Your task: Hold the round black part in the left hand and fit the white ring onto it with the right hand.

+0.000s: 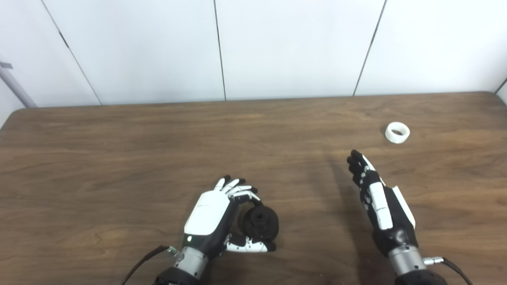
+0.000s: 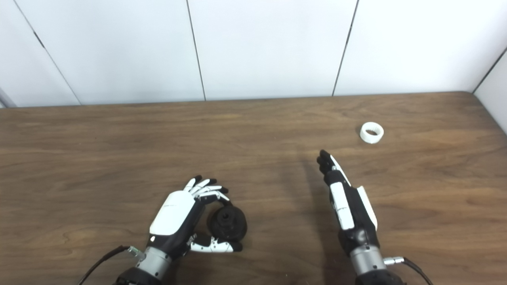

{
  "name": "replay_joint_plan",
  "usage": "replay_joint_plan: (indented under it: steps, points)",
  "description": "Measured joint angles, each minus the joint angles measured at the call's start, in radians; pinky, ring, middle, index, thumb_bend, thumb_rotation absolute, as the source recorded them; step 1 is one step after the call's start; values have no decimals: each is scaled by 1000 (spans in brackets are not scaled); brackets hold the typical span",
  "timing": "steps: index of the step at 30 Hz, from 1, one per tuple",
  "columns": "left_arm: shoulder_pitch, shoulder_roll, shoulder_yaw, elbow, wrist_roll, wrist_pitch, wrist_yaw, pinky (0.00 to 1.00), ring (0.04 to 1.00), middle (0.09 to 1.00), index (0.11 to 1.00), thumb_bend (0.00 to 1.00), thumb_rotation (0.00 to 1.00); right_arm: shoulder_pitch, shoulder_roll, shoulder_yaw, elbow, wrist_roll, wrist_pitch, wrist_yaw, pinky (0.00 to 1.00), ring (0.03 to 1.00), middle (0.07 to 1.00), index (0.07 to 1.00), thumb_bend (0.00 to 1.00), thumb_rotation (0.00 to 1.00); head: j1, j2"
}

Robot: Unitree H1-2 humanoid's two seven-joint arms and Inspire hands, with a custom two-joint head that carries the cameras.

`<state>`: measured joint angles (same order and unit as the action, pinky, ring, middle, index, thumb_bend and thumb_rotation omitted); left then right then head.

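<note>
Left hand [image 1: 210, 221] cupping round black part [image 1: 260, 223] near tabletop's [image 1: 119, 158] front edge, right hand [image 1: 380, 206] empty, fingers straight; white ring [image 1: 397, 132], toward far right corner, may roll if nudged.

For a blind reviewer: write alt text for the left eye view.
The left hand curls around a round black part on a wooden table. The right hand, open and empty, points toward a white ring lying farther back.
</note>
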<state>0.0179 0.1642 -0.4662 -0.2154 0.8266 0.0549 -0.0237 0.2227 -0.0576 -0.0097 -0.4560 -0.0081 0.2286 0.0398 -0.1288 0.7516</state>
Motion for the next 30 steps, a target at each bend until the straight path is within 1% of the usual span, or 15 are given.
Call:
replay_joint_plan:
  steps: [3,8,10,12,15,19,22,26,28,30]
  points:
    - [0,-2,-3,5,11,-13,5,1000,907,794,485,519,61,0,0,0,-17,0,12,-3,1000,966,948,930,649,1000,-8,9]
    - [-4,-3,-6,26,32,-42,26,1000,914,797,485,519,62,0,0,0,-31,-1,36,-8,1000,964,946,928,641,1000,-12,14]
    - [-8,-4,-7,36,37,-49,32,1000,921,800,485,519,61,0,0,1,-34,-1,39,-8,1000,971,948,928,637,1000,-23,23]
    - [-12,-4,-8,42,42,-57,36,1000,920,798,485,521,60,0,0,1,-43,0,41,-10,1000,971,951,930,599,1000,-29,25]
    - [-21,-4,-8,58,48,-68,45,1000,914,799,484,522,59,0,0,1,-61,0,44,-14,1000,972,945,932,573,1000,-35,28]
    - [-31,-7,-8,75,48,-76,50,1000,912,799,484,523,59,0,0,-4,-95,-5,80,-32,1000,962,949,931,556,1000,-51,32]
    - [-32,-10,-8,78,47,-76,50,1000,911,795,484,523,59,0,-1,-19,-119,-4,92,-42,1000,958,954,932,577,1000,-51,32]
    - [-34,-12,-7,83,46,-75,45,1000,917,801,484,523,61,2,-6,-53,-131,0,95,-46,991,945,947,935,549,1000,-51,32]
    - [-35,-12,-7,83,46,-74,43,1000,916,801,484,523,60,2,-9,-65,-135,-3,95,-46,977,934,939,934,542,980,-51,32]
    - [-35,-12,-6,84,43,-73,42,1000,916,800,484,524,58,2,-13,-79,-141,-14,96,-45,972,956,956,946,548,952,-51,32]
